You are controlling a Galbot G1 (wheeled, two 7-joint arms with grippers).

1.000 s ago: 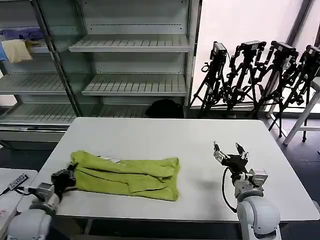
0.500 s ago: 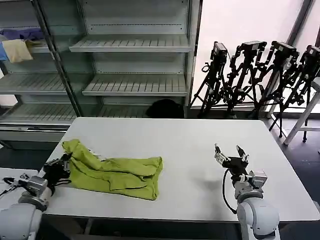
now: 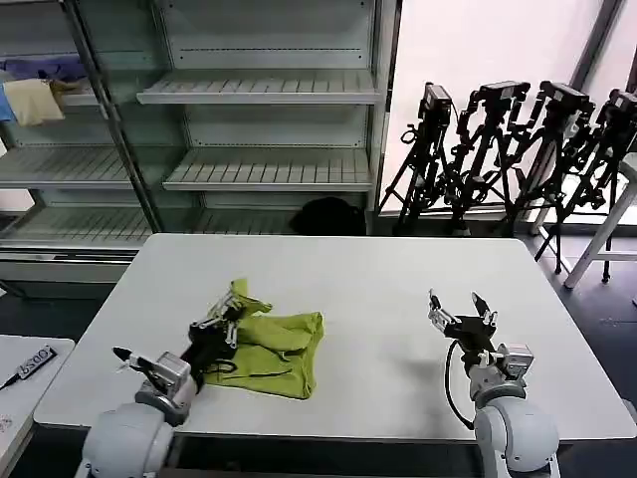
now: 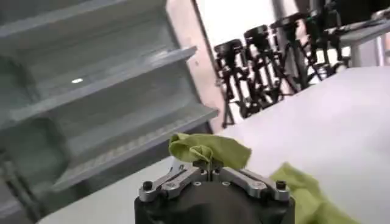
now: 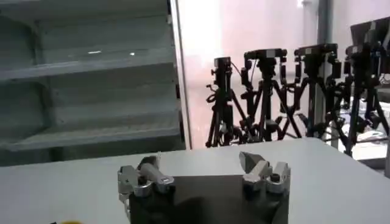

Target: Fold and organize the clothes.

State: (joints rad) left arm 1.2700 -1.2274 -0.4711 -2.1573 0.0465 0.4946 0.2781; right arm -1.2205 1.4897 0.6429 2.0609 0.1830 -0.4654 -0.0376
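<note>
The lime yellow-green T-shirt [image 3: 274, 347] lies bunched on the left half of the white table [image 3: 378, 269]. Its left end is lifted and doubled over toward the middle. My left gripper [image 3: 225, 321] is shut on that raised fold of cloth, just above the pile. In the left wrist view the left gripper [image 4: 208, 173] pinches a green fold [image 4: 207, 149], and more of the shirt [image 4: 304, 192] lies on the table beyond. My right gripper [image 3: 456, 311] stands open over bare table on the right, well apart from the shirt. In its wrist view the right gripper [image 5: 204, 167] holds nothing.
Grey shelving [image 3: 259, 95] stands behind the table, with a pale yellow cloth [image 3: 32, 100] and a blue-purple cloth [image 3: 45, 68] on its upper left shelf. Black tripods [image 3: 508, 149] crowd the back right. A low side table [image 3: 20, 368] sits at the left.
My left gripper has carried the shirt's left end up and to the right, over the rest of the cloth, so the shirt is now shorter and bunched. The right arm has not moved.
</note>
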